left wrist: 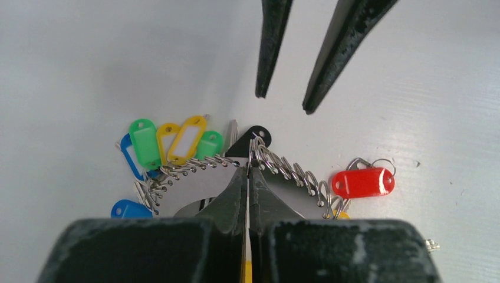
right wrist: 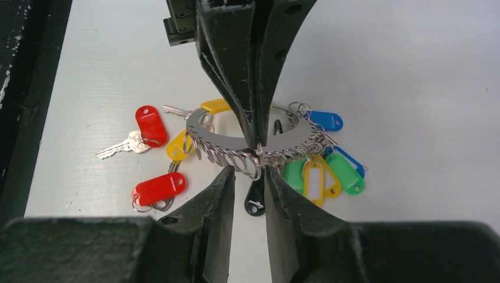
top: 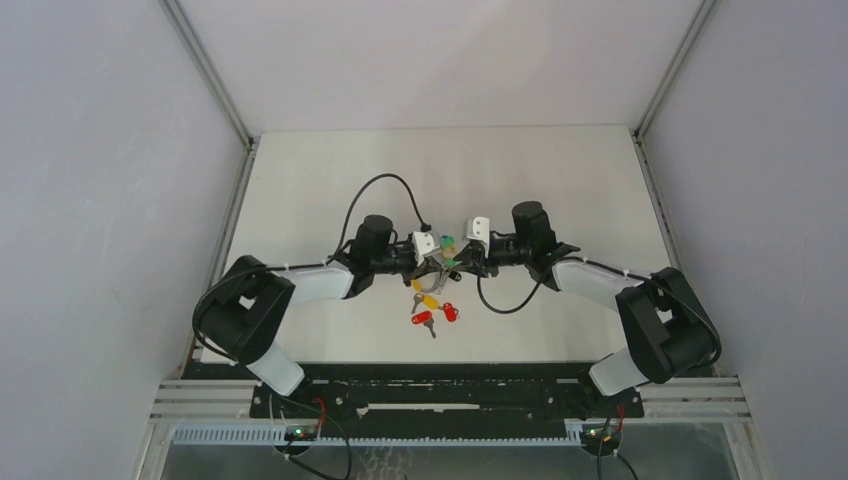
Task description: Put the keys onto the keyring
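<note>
Silver keyring (right wrist: 224,140), green, blue and yellow tags (right wrist: 321,177) plus 1 black tag (right wrist: 255,199) on it, silver keys (right wrist: 122,146) with red or yellow tags, black left gripper (left wrist: 248,171), black right gripper (right wrist: 249,174), plain white table (top: 330,170).

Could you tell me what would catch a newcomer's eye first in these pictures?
The two arms meet tip to tip over the middle of the white table. There the left gripper is shut on the keyring, a silver crescent hung with green, blue and yellow tags. The right gripper hangs open just across from it. Red-tagged keys lie on the table beside the ring.
</note>
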`<action>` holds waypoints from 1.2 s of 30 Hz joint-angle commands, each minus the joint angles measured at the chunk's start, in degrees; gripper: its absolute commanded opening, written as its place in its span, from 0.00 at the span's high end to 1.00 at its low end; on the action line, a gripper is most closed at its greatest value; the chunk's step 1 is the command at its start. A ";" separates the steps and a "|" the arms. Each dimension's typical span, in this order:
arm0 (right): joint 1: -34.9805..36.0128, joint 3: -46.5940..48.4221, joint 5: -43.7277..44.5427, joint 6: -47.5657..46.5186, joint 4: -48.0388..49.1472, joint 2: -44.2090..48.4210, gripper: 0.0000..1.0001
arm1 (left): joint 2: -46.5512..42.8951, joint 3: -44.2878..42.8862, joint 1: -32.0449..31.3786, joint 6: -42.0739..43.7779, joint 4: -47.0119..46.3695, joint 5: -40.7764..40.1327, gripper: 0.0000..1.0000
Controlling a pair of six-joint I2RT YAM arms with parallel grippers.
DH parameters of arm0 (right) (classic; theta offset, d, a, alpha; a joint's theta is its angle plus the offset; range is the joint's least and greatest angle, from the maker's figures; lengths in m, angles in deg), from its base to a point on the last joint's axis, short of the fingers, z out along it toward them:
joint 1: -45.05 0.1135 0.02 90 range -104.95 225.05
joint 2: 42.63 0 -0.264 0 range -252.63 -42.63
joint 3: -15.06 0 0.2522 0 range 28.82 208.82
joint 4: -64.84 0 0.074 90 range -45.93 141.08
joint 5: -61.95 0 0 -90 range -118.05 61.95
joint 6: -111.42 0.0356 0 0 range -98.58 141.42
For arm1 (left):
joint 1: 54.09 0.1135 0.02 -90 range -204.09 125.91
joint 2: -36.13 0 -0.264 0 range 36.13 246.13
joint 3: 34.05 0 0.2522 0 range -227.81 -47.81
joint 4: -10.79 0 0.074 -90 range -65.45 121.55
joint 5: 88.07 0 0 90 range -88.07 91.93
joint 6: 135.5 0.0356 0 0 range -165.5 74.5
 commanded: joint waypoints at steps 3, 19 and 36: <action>-0.75 1.89 0.11 0.99 1.34 1.23 0.76 | -3.14 -4.41 -1.09 5.19 11.93 -2.84 1.00; 1.34 1.70 -0.94 6.13 14.00 -7.27 0.76 | -3.69 -12.06 -2.01 5.52 24.80 -5.08 1.00; -1.15 -10.77 6.29 23.44 34.03 -2.80 0.67 | 0.61 -30.13 -3.41 6.46 53.26 -18.17 1.00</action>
